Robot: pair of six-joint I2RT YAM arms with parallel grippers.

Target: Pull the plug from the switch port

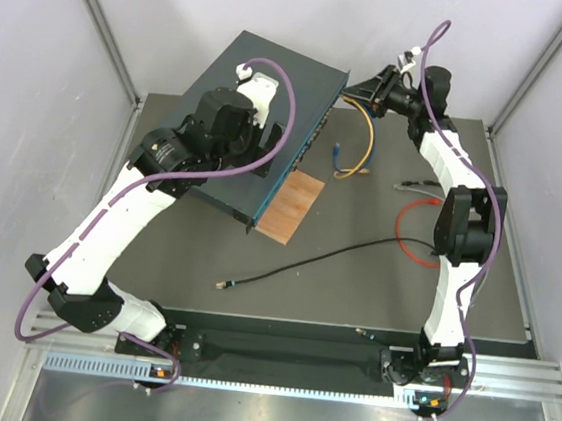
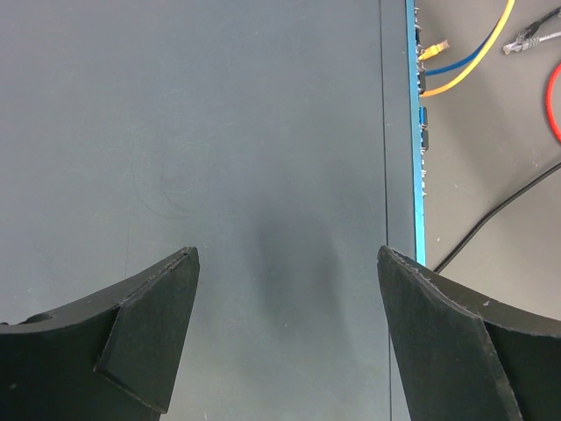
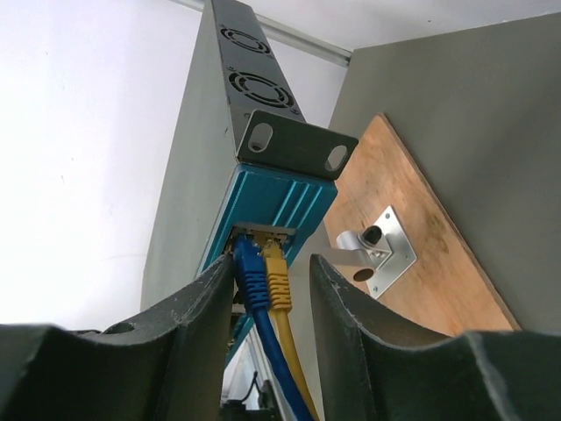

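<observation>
The switch (image 1: 258, 97) is a dark blue-grey box lying at an angle at the back of the table, its port face turned right. My left gripper (image 1: 270, 149) rests over its flat top (image 2: 263, 132), jaws wide open and empty (image 2: 287, 250). My right gripper (image 1: 366, 87) is at the far end of the port face. In the right wrist view it (image 3: 273, 260) is open and straddles a blue plug (image 3: 250, 272) and a yellow plug (image 3: 278, 282), both seated in the switch (image 3: 280, 197). The left finger (image 3: 202, 316) touches the blue plug; the right finger (image 3: 351, 324) stands apart from the yellow one.
A brown board (image 1: 290, 204) with a metal bracket (image 3: 377, 250) lies beside the switch. Yellow and blue cables (image 1: 365, 144) loop off the ports. A black cable (image 1: 326, 261), a red cable (image 1: 411, 234) and a grey lead (image 1: 414, 185) lie on the table. Walls stand on both sides.
</observation>
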